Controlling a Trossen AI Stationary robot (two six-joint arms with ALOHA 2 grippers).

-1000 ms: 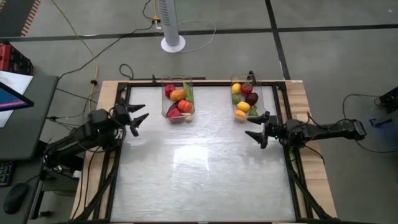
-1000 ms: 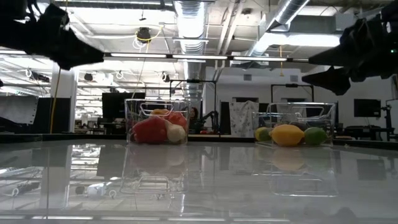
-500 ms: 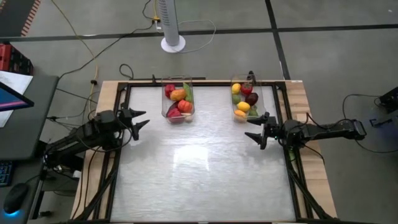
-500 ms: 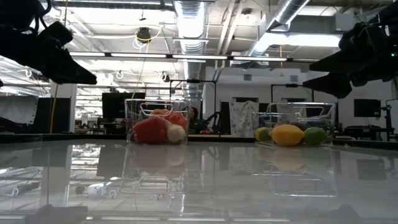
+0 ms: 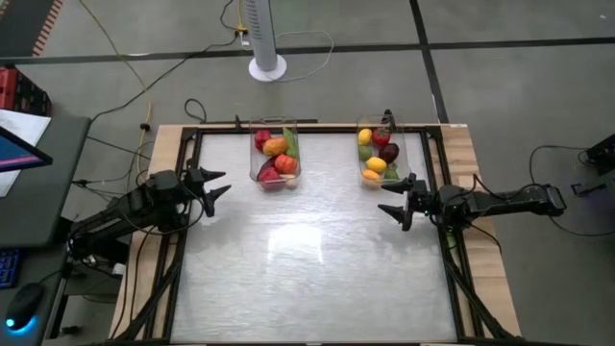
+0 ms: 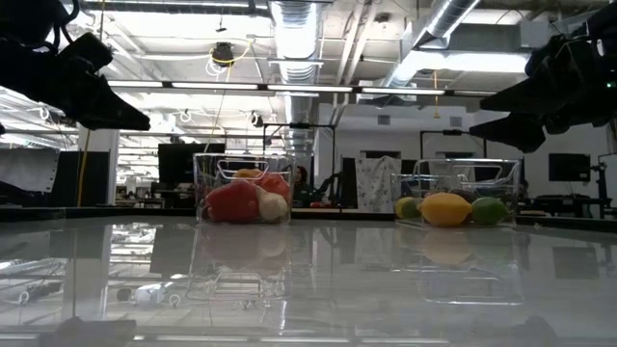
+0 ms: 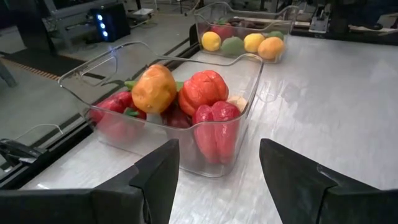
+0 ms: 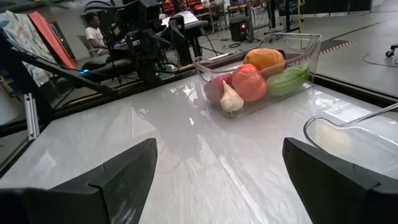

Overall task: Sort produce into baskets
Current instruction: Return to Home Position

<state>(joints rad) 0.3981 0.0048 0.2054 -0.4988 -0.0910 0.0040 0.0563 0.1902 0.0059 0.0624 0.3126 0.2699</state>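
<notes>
Two clear bins stand on the worktop (image 5: pixel 317 269). The left bin (image 6: pixel 217 169), just ahead of the left arm's jaws, shows seven pieces: three red vegetables (image 7: pixel 203 91), one dark maroon vegetable, one orange pumpkin (image 7: pixel 153 88), one green vegetable (image 8: pixel 287 79) and one pale garlic (image 8: pixel 231 99). Others may lie hidden beneath. The right bin (image 6: pixel 482 173), close beside the right arm's jaws, shows seven pieces: two yellow fruits (image 7: pixel 211 41), two green fruits (image 7: pixel 232 45), one orange fruit (image 7: pixel 270 48), one red fruit (image 5: pixel 381 137) and one dark maroon fruit (image 5: pixel 388 152).

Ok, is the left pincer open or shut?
Open. The left pincer shows both fingers spread apart, holding nothing.
</notes>
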